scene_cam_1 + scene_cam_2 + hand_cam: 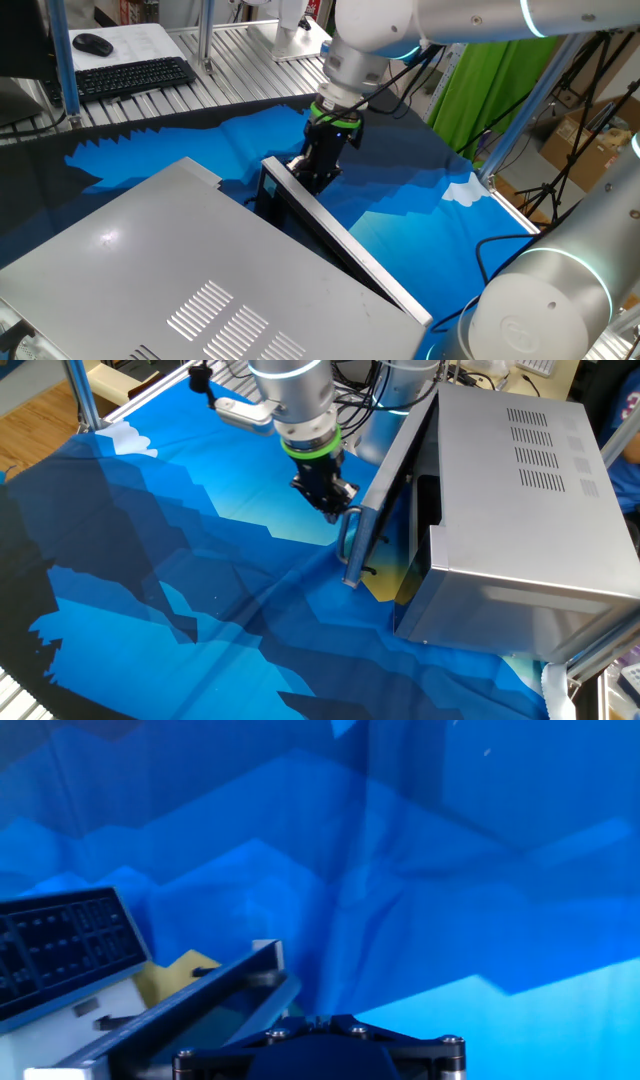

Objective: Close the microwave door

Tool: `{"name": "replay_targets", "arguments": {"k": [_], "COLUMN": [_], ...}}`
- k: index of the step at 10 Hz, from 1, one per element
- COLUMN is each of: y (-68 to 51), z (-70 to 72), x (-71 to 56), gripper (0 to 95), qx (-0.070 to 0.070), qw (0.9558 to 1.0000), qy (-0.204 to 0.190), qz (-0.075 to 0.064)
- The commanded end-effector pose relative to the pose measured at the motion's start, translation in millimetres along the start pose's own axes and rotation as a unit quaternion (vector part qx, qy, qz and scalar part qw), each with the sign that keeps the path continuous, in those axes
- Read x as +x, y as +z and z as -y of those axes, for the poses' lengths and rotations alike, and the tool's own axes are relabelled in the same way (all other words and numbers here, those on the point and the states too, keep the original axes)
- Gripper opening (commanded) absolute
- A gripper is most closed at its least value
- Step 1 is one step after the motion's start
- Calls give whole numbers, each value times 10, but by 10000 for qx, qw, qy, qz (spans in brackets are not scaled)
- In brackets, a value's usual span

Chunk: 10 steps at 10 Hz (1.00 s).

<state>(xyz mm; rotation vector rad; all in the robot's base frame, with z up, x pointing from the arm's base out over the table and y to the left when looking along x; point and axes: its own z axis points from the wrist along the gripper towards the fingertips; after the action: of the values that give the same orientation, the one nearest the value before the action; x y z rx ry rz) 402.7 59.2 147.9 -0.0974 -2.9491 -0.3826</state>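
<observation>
The microwave (140, 260) is a large light-grey box with vent slots on top; it also shows in the other fixed view (510, 500). The microwave door (350, 250), silver-rimmed with dark glass, stands partly open at a narrow angle (385, 490). My gripper (308, 178) is low over the cloth, on the outer side of the door near its free end (338, 508). Its fingers look pressed together and hold nothing. In the hand view the door's edge (190, 1010) and the dark control panel (60, 945) lie at the lower left; my fingers show at the bottom centre.
A blue patterned cloth (180, 560) covers the table. A keyboard (130, 75) and a mouse (93, 43) lie on the slatted bench behind. Aluminium frame posts (535, 100) stand at the right. A yellow (385, 585) part of the cloth shows between the door and the microwave.
</observation>
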Motion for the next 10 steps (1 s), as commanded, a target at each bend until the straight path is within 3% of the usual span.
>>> {"name": "replay_targets", "arguments": {"k": [1, 10], "y": [5, 61], "z": [-106, -676], "x": [35, 331], "gripper": [0, 0], "qx": [2, -31], "qw": [9999, 9977], "qy": [117, 676], "qz": [5, 13]}}
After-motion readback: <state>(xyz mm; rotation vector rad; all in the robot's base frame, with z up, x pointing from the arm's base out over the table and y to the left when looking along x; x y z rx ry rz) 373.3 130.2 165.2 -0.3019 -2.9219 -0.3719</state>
